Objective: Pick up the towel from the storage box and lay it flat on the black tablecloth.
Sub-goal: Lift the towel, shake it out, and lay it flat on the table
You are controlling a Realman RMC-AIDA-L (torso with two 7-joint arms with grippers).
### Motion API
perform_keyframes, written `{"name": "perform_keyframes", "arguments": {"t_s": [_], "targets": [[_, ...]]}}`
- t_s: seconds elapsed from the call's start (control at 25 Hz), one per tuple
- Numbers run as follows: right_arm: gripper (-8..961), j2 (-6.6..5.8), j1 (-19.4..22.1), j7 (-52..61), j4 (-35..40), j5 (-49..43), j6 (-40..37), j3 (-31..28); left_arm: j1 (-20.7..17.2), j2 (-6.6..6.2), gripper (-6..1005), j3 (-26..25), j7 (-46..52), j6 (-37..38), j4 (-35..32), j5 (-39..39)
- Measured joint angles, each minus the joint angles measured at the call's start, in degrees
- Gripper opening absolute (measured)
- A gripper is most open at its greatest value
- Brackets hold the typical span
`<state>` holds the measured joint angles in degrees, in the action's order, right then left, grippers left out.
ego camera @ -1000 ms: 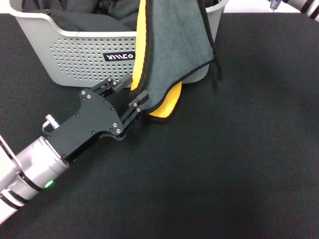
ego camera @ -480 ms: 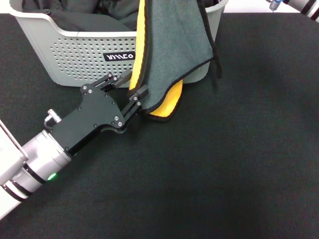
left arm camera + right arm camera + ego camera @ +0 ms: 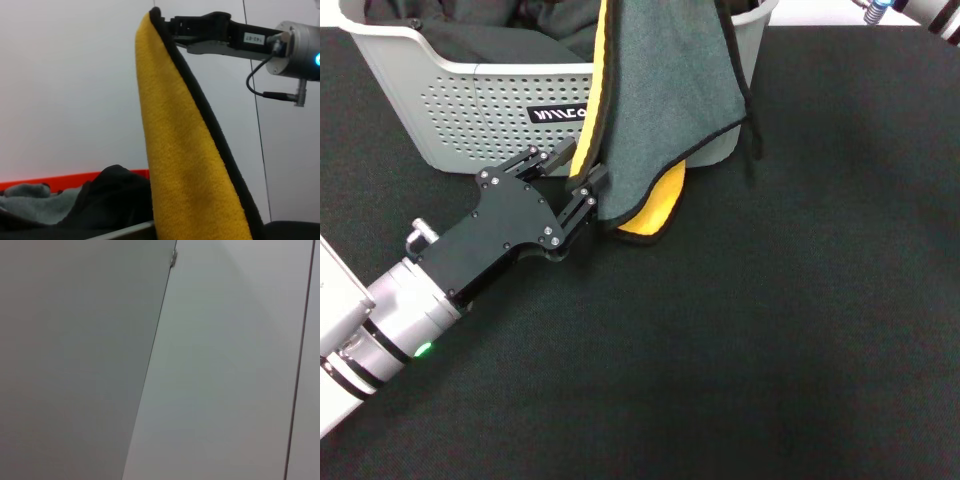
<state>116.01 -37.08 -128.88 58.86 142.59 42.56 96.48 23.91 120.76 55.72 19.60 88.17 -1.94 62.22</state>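
Left gripper (image 3: 576, 168), flat black plates and linkage fingers, holds its jaws part open around the hanging towel's (image 3: 665, 95) yellow-orange edge, not closed. Fleecy grey-teal cloth with black stitched border dangles above the perforated grey storage box (image 3: 470, 105) — pinched at its top corner by the right gripper (image 3: 167, 25) — over the matte black tablecloth (image 3: 770, 330).

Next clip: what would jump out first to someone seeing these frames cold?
The towel hangs upright over the storage box, grey-teal face with a bright yellow-orange reverse, held at its top by the right gripper. The open left gripper reaches for its lower edge, above the black tablecloth.
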Motion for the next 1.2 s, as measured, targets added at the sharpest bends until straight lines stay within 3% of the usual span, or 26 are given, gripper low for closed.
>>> {"name": "perform_keyframes", "arguments": {"t_s": [0.32, 0.88, 1.2], "targets": [[101, 0.00, 0.26, -0.04, 0.12, 0.10, 0.08, 0.01, 0.00, -0.13, 415, 0.34, 1.03, 0.32, 0.00, 0.19], [107, 0.00, 0.99, 0.10, -0.06, 0.08, 1.02, 0.03, -0.23, -0.29, 31, 0.35, 4.23, 1.34, -0.51, 0.32], [110, -0.35, 4.96, 2.39, 0.12, -0.45, 6.87, 0.03, -1.28, -0.81, 31, 0.48, 8.81, 6.68, -1.12, 0.84]]}}
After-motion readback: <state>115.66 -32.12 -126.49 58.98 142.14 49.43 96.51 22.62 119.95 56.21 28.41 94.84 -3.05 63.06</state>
